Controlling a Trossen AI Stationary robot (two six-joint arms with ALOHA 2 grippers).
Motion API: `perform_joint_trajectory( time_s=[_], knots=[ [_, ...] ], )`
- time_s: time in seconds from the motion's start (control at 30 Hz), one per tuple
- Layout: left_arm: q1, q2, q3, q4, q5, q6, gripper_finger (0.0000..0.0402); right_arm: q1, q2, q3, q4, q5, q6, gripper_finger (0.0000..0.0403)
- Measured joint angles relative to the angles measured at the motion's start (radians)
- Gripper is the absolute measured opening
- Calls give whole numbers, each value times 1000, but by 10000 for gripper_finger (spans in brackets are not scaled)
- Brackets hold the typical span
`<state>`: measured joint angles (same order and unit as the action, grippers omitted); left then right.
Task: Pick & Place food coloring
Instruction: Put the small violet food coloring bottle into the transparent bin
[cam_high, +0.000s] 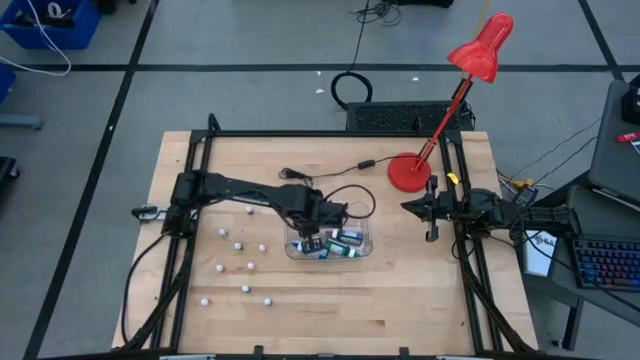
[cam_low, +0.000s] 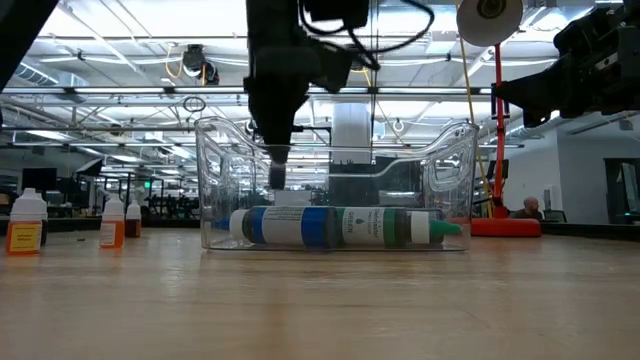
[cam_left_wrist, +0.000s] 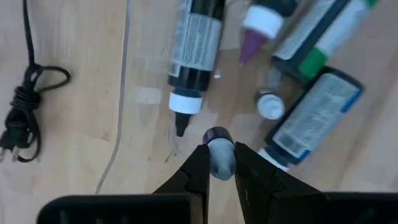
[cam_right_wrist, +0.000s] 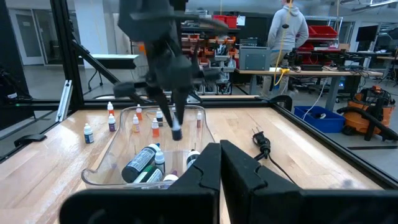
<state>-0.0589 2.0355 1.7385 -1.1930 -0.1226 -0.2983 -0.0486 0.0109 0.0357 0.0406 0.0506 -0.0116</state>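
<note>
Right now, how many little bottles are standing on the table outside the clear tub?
9 bottles visible, all left of the tub: one beside the left arm, three just past it, two mid-table, three nearest the front edge. The arm may hide more.

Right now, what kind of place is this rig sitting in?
Likely an industrial lab or workshop: a wooden table on a black metal frame, shelving with red bins behind, and exposed ceiling trusses with strip lights.
</note>
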Motion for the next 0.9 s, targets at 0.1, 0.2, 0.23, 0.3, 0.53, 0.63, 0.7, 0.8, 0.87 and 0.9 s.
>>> perform_joint_trajectory(
  time_s=[0.1,0.2,0.23,0.3,0.53,0.63,0.7,0.8,0.87,0.9],
  knots=[
    [9,1,-54,72,40,-2,53,0,0,0,0,0,0,0],
    [14,-3,-96,122,53,-7,53,0,0,0,0,0,0,0],
    [15,-4,-107,130,53,-10,53,0,0,0,0,0,0,0],
    [17,-4,-133,152,61,-13,53,0,0,0,0,0,0,0],
    [20,-4,-214,244,93,-26,53,0,0,0,0,0,0,0],
    [20,-6,-226,264,95,-28,53,0,0,0,0,0,0,0],
    [20,-7,-229,269,95,-33,53,0,0,0,0,0,0,0],
    [20,-7,-230,272,93,-42,53,0,0,0,0,0,0,0],
    [20,-7,-230,275,92,-45,53,0,0,0,0,0,0,0],
    [20,-7,-230,275,92,-48,53,0,0,0,0,0,0,0]
  ],
)
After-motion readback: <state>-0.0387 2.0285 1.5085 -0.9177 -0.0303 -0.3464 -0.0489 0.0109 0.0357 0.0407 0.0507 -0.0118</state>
